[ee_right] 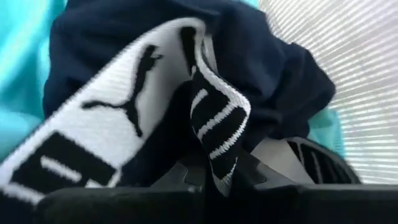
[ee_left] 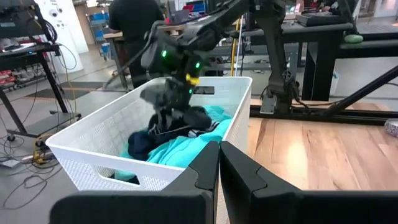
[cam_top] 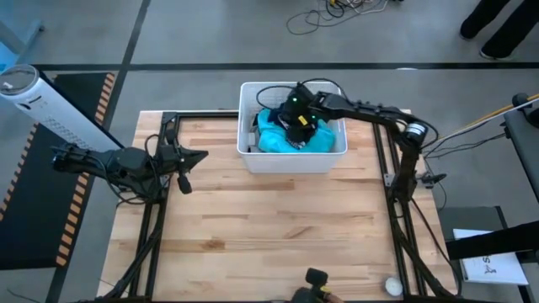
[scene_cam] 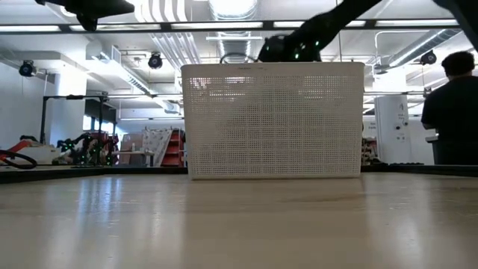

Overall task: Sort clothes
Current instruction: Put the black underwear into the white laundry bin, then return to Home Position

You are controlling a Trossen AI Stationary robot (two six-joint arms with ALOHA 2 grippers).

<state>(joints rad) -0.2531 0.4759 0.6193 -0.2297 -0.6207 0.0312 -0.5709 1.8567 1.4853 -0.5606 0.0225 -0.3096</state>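
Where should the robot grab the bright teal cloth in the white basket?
Probably on the bright teal cloth's bunched fold near the white ribbed plastic basket's front wall, coming straight down from above. The tall walls block the sides, and the right gripper already covers the dark garment behind it.

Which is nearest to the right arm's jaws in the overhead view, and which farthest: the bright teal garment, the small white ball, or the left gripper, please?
1. Bright teal garment, in the basket, directly under the right gripper.
2. Left gripper, over the table's left side.
3. Small white ball, near front right corner.
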